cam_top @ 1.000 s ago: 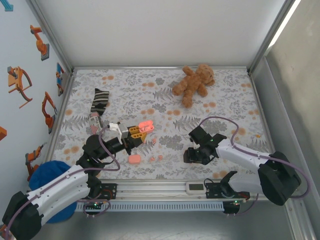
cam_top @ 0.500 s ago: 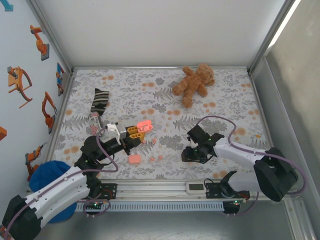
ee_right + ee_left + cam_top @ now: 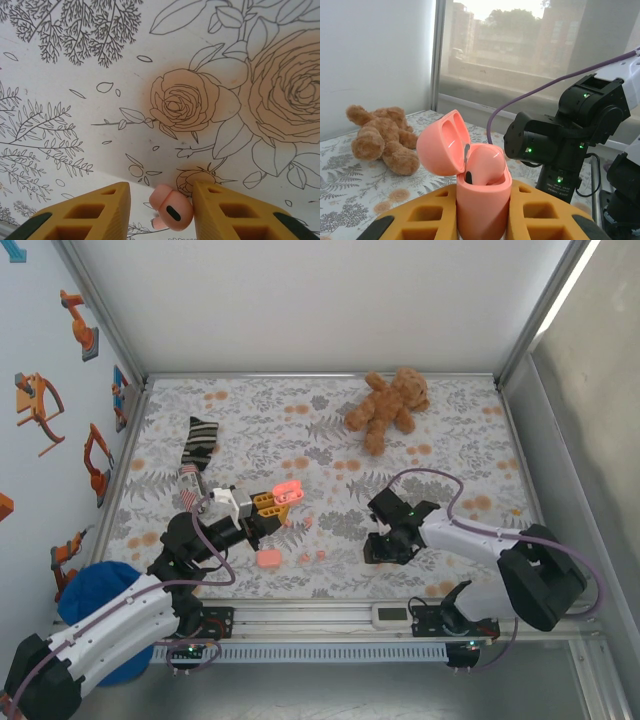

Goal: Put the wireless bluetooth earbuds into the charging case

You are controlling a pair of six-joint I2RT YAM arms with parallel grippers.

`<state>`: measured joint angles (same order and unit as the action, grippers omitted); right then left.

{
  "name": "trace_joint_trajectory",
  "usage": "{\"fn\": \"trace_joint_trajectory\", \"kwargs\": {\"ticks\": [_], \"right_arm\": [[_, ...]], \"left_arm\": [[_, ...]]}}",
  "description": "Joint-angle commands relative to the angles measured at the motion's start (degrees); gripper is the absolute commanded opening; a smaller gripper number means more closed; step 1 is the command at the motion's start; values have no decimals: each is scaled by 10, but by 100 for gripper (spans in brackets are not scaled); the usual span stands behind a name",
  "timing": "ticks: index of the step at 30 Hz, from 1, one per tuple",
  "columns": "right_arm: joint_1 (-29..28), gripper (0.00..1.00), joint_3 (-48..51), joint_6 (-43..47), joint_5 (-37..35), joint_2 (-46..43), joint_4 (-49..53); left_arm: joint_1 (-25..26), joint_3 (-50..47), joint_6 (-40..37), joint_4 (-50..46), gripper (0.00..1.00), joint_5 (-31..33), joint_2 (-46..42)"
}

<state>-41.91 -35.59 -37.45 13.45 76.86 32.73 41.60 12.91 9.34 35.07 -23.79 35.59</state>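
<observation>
— What's the setting?
— A table under a cloth (image 3: 450, 430) printed with grey leaves and orange flowers, with white walls behind and at the sides.

— Start at the left.
— A blue rounded thing (image 3: 95, 590) sits off the near-left corner. Further back, a striped sock (image 3: 197, 452) lies on the cloth near the left edge.

— And the left arm?
— The left gripper (image 3: 275, 503) is raised over the left-centre of the cloth. Its yellow fingers (image 3: 432, 217) are pressed against both sides of a pink charging case (image 3: 482, 195). The case stands upright with its lid tipped back open.

— Anything under it?
— A second pink case (image 3: 268, 558) lies flat on the cloth, just nearer than the held one. To its right are loose earbuds (image 3: 305, 559), tiny salmon nubs. Two sit close together and two lie a little further back.

— Moving right?
— A brown teddy bear (image 3: 388, 405) lies far back, well apart from both arms.

— The right arm?
— The right gripper (image 3: 160, 194) is low over the cloth, right of centre and pointing down. Another earbud (image 3: 172, 210) sits between its fingers. The jaws stand apart, with clear cloth showing between the left finger and the earbud. The other finger is right beside it, but from this angle I can't tell if it touches.
</observation>
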Motion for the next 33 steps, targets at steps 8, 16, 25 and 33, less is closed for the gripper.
{"fn": "trace_joint_trajectory", "kwargs": {"ticks": [8, 16, 25, 33], "right_arm": [[-45, 34, -38, 2, -52, 46, 27], [-73, 27, -51, -8, -67, 75, 24], [-80, 20, -61, -3, -82, 65, 37], [-80, 19, -69, 10, -104, 27, 58]], "left_arm": [[2, -1, -15, -5, 0, 5, -19], [3, -5, -17, -19, 0, 12, -39], [2, -9, -19, -39, 0, 20, -62], [3, -9, -21, -46, 0, 25, -69]]}}
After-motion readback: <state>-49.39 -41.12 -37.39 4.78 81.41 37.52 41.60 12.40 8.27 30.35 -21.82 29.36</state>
